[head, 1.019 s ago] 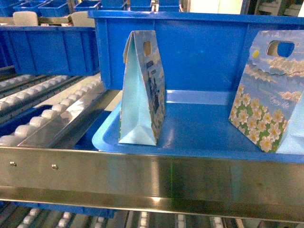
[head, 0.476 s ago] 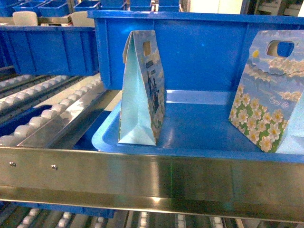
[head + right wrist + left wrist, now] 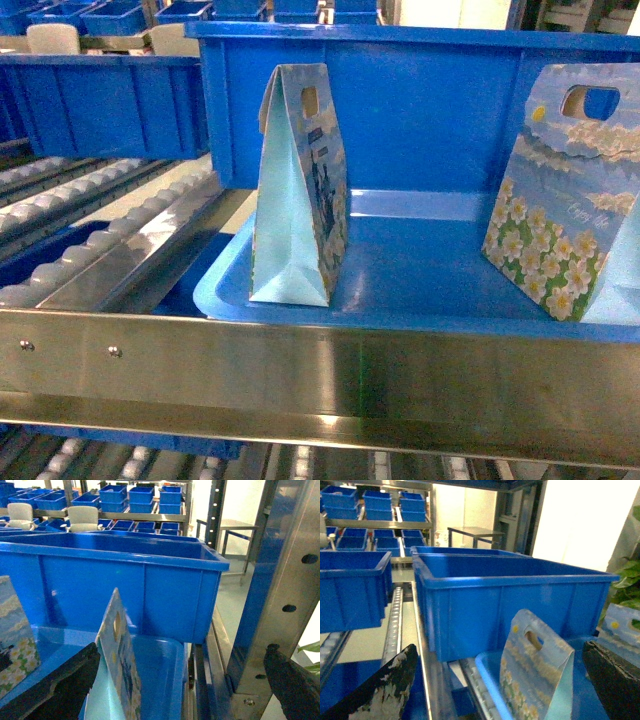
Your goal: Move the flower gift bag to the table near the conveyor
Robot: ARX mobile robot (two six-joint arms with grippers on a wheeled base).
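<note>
**2 gift bags upright on the blue tray, both jaw sets spread**

Take the blue tray [image 3: 420, 280] as your reference. It sits just behind the steel rail [image 3: 320, 375] of the conveyor [image 3: 100, 240], whose white roller lanes slope away to the tray's left.

You have 2 bags standing on the tray. The flower gift bag [image 3: 565, 190], printed with white blossoms and a cut-out handle, stands at the tray's right end. The second gift bag [image 3: 300, 185] stands near the tray's left end, its pale side gusset turned toward the head camera.

A large blue bin [image 3: 420, 100] stands directly behind the tray.

Left gripper [image 3: 495, 680]: jaws spread wide, holding nothing, the second gift bag between them.

Right gripper [image 3: 180, 685]: jaws likewise spread, empty, facing the flower gift bag's edge.

A tabletop shows in the background of both wrist views.
</note>
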